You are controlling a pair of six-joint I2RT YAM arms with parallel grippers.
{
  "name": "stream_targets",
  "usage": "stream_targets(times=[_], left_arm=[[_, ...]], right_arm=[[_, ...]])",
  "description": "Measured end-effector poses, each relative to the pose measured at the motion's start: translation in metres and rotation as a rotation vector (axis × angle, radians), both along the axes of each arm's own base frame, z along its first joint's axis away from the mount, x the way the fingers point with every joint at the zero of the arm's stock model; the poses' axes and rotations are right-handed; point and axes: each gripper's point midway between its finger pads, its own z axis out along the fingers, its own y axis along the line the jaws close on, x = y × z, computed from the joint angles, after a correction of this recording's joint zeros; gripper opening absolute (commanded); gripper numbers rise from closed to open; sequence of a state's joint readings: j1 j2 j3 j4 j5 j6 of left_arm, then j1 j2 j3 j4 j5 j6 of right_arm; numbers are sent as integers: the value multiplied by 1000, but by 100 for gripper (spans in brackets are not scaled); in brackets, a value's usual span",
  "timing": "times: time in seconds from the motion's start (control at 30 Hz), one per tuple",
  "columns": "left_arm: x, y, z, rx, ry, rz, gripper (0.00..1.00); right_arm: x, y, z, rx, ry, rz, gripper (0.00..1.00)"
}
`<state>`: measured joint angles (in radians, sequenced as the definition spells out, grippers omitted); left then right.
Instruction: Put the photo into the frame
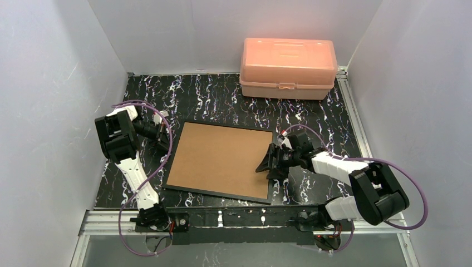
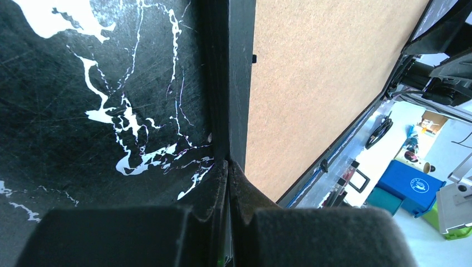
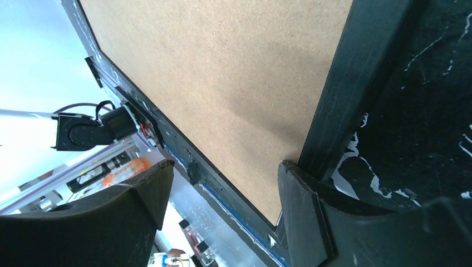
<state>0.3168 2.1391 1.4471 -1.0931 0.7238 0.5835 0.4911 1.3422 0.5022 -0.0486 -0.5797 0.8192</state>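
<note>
The frame (image 1: 220, 158) lies face down in the middle of the table, its brown back (image 2: 323, 83) up inside a thin black rim. The photo is hidden from every view. My left gripper (image 1: 168, 148) is shut, and its joined tips (image 2: 228, 162) press against the frame's left rim with nothing between them. At the frame's right edge my right gripper (image 1: 271, 164) stands open. In the right wrist view this gripper (image 3: 225, 167) has one finger beside the black rim and the other over the brown back (image 3: 222, 72).
A pink plastic box (image 1: 288, 67) stands shut at the back right of the black marbled table (image 1: 222, 94). White walls close in the left, right and back. A metal rail (image 1: 245, 219) runs along the near edge between the arm bases.
</note>
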Motion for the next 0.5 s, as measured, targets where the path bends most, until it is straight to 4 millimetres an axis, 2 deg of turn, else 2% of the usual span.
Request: stream_targets(times=[0.17, 0.37, 0.5], left_arm=[[0, 0, 0, 0, 0, 0, 0], [-2, -3, 4, -27, -2, -9, 0], [-6, -11, 12, -82, -4, -22, 0]], right_arm=[[3, -3, 2, -31, -13, 12, 78], [32, -25, 18, -47, -69, -70, 77], [38, -34, 20, -89, -75, -75, 78]])
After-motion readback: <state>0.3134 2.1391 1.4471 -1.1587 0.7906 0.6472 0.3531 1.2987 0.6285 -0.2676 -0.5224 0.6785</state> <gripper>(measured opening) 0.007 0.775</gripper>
